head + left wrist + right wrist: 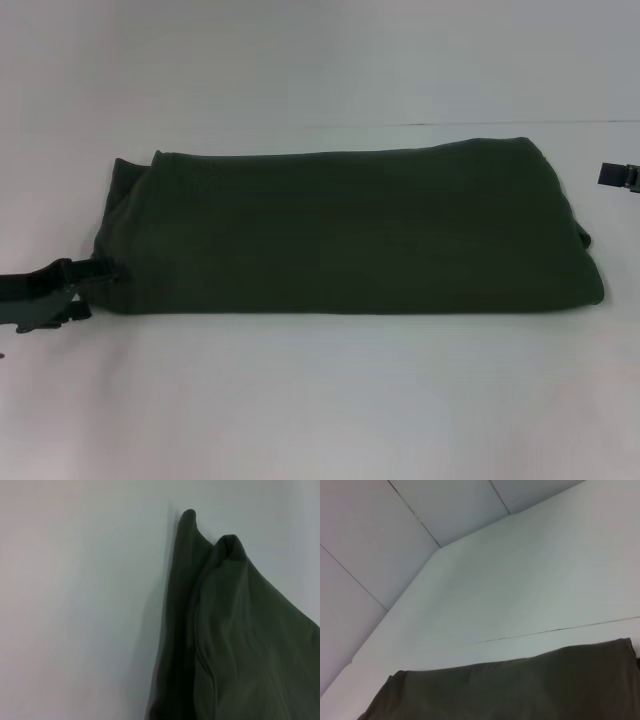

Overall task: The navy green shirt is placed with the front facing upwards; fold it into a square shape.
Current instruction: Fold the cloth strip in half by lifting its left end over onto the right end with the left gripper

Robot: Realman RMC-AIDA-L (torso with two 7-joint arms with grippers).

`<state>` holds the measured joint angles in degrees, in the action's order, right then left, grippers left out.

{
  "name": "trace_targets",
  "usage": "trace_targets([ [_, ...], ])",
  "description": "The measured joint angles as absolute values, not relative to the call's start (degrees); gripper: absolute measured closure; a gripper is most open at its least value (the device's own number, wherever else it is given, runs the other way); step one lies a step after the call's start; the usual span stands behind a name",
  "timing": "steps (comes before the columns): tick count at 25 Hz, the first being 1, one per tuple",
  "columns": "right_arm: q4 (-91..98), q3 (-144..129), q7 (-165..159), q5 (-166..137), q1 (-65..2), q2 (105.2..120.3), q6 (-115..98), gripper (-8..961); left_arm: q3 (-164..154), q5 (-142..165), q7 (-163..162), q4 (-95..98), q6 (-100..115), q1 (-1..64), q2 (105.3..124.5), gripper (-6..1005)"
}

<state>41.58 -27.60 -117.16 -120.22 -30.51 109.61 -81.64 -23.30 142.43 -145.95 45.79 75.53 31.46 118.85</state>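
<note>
The navy green shirt (350, 230) lies folded into a wide flat band across the white table (320, 400). Its plain side faces up; the chest letters and the collar label are hidden. My left gripper (100, 272) is low at the shirt's left end, its tip touching the near left corner. The left wrist view shows the shirt's stacked layers (240, 645) with two raised corners. My right gripper (620, 176) shows only partly at the right border, a little apart from the shirt's far right corner. The right wrist view shows the shirt's far edge (520, 690).
The table has a thin seam line (520, 123) running behind the shirt, also seen in the right wrist view (560, 628). A pale panelled wall (395, 540) stands beyond the table's far edge. Bare tabletop lies in front of the shirt.
</note>
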Motion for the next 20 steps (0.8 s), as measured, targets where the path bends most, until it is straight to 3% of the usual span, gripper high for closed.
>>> trace_targets([
  [20, 41.58, -27.6, -117.15, -120.15, -30.41, 109.58, -81.85, 33, -25.35, 142.64, -146.1, 44.32, 71.56, 32.95, 118.84, 113],
])
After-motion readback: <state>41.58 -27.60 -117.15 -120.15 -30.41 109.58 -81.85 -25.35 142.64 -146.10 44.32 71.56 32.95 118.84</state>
